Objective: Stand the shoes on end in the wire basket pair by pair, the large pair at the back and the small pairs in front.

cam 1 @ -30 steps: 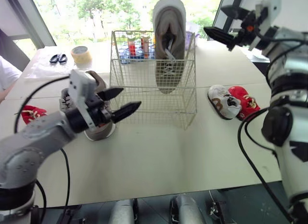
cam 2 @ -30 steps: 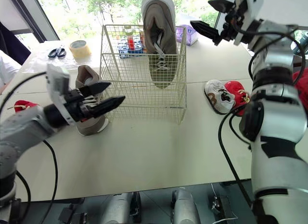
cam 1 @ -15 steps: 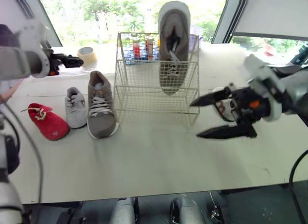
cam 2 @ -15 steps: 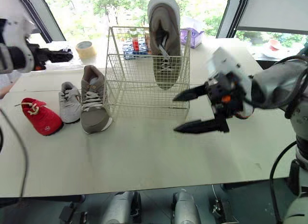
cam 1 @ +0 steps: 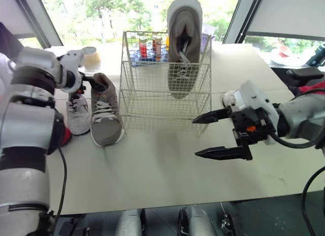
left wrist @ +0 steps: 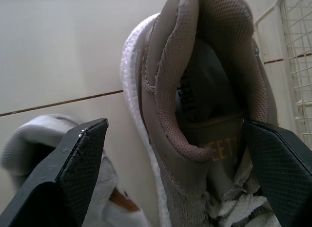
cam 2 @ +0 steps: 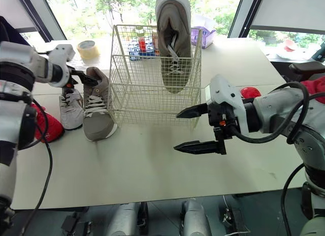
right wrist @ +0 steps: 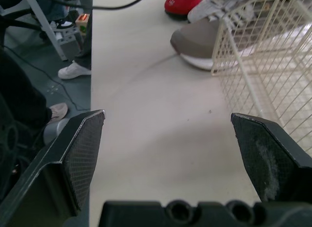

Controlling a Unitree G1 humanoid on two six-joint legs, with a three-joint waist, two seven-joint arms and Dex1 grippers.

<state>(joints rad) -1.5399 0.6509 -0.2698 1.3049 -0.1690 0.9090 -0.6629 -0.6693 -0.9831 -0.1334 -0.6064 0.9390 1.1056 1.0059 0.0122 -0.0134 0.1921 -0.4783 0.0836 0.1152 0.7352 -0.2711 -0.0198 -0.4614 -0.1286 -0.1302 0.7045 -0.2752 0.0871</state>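
Note:
A large taupe shoe (cam 1: pixel 184 43) stands on end at the back of the wire basket (cam 1: pixel 162 101). Its mate (cam 1: pixel 105 114) lies flat on the table just left of the basket. My left gripper (cam 2: pixel 84 77) is open at that shoe's heel, and in the left wrist view the fingers (left wrist: pixel 80 158) straddle the heel collar (left wrist: pixel 195 90). A small grey shoe (cam 1: pixel 78 114) lies beside it, with a red shoe (cam 2: pixel 48 130) half hidden by my left arm. My right gripper (cam 1: pixel 197 136) hangs open and empty before the basket's front right corner.
A small red shoe (cam 2: pixel 250 91) and a small white one (cam 1: pixel 229 99) lie right of the basket, behind my right gripper. A tape roll (cam 2: pixel 87 47), bottles (cam 1: pixel 147 45) and a purple box (cam 2: pixel 203 37) sit behind the basket. Chair legs and a person's feet (right wrist: pixel 73 70) are beyond the table edge.
My left gripper swung from in front of the basket out to the left, then in to the taupe shoe's heel. My right arm dropped from high behind the basket to its front right corner.

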